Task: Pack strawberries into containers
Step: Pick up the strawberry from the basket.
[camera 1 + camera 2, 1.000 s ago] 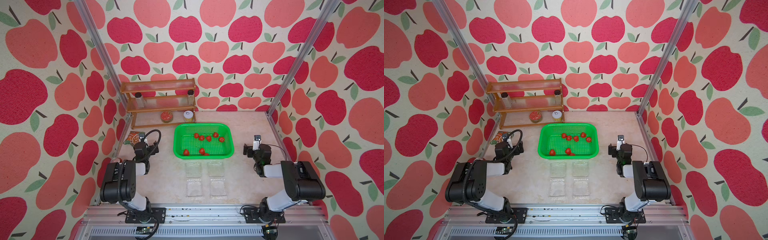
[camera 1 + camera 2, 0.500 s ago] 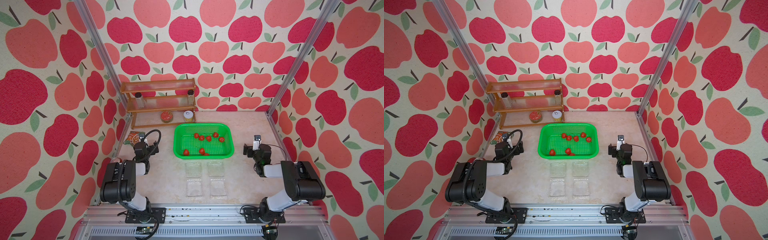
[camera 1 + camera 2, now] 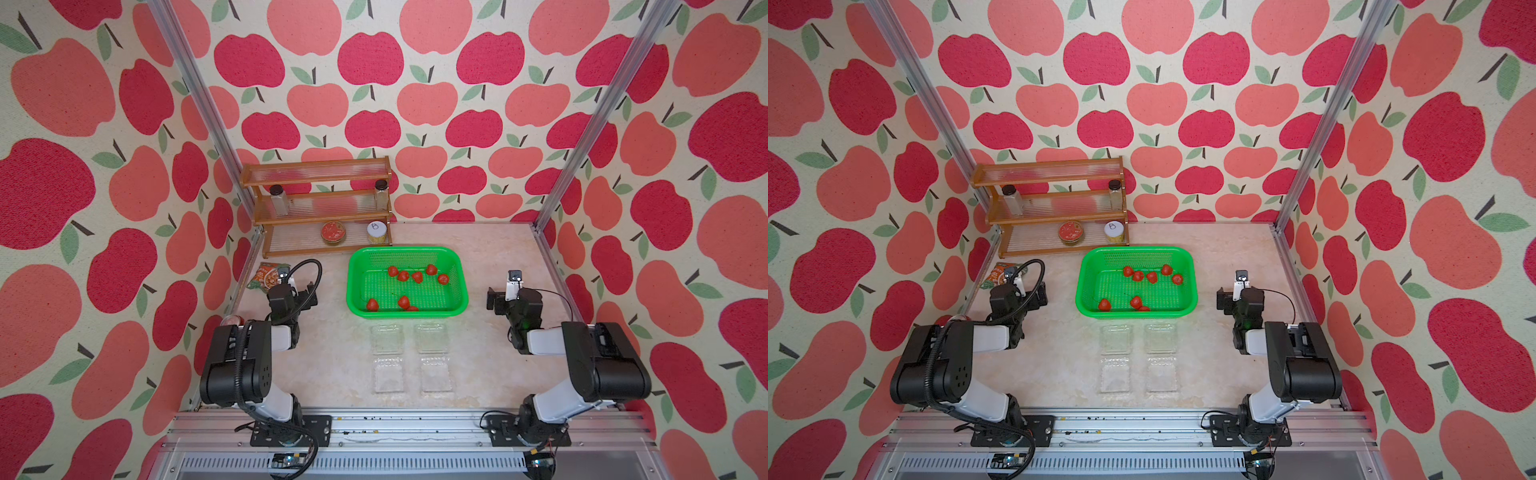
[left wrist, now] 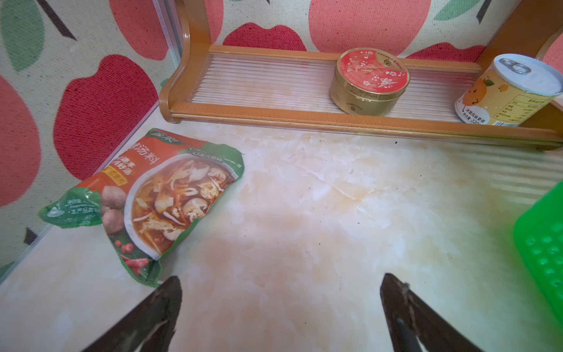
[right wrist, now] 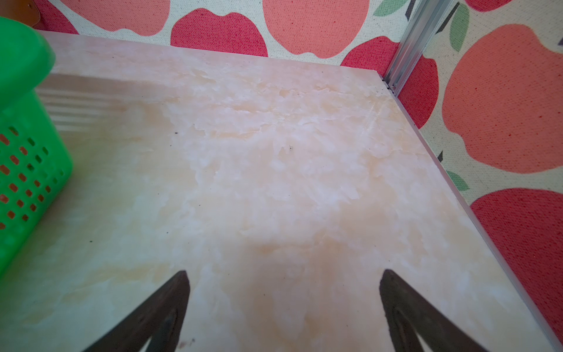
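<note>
1. Enclosure: apple-print walls on three sides around a pale, glossy, marbled surface [image 3: 332,353].
2. Both top views: a green perforated plastic basket [image 3: 407,250] sits mid-surface. All eight strawberries [image 3: 417,276] lie inside it. They are small, glossy and conical, five toward the basket's 12 o'clock and three toward its 6 o'clock. The two containers [image 3: 387,340], clear thin-plastic clamshells, lie open and empty just at the basket's 6 o'clock. The left arm [image 3: 237,365] stands at 9 o'clock and the right arm [image 3: 602,365] at 3 o'clock, both apart from the basket.
3. Left wrist view: the left jaws are spread wide over bare surface with nothing between them. Ahead are a crinkled soup packet [image 4: 158,189], and a round gilt tin [image 4: 370,80] and a can [image 4: 511,91] on a wooden rack [image 4: 304,117].
4. Right wrist view: the right jaws are released and empty, with the basket wall beside them.
5. Assessment: packing has not begun and the first pick is still to come. The next move calls for one arm to clear the basket rim, descend on a single berry and close gently. The berries look slippery, and the light containers may slide.
</note>
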Tool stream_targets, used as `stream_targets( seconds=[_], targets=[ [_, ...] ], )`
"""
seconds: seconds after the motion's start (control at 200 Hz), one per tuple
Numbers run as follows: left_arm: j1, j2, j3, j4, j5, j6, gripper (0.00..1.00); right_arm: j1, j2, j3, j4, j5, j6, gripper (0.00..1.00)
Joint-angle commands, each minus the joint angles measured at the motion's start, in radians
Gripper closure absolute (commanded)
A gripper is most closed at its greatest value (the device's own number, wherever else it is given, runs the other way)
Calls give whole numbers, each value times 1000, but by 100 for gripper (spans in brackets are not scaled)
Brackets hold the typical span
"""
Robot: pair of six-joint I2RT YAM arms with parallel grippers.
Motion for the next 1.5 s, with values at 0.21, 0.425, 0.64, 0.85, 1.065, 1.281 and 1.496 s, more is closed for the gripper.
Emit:
stream_targets(
  seconds=[0.21,0.425,0.64,0.85,1.065,1.281,1.496],
  targets=[
    [3,9,-12,20,13,15,1,78,-154,129,-281,87,-68,3],
    [4,-14,21,-54,14,15,0,238,-348,317,-607,58,7,6],
    [-125,-181,399,-710,-189,-18,15,387,-100,715,-994,-51,30,8],
    [-323,-210,535,-863,-197,-142,10,463,204,1020,-1136,-203,101,16],
    [-454,-172,559,-879,-142,-229,12,496,431,1191,-1267,-325,141,31],
    [-523,-126,577,-900,-134,-232,12,497,502,1240,-1290,-361,169,48],
    [-540,-102,577,-907,-153,-247,12,509,524,1261,-1317,-361,163,60]
  ],
)
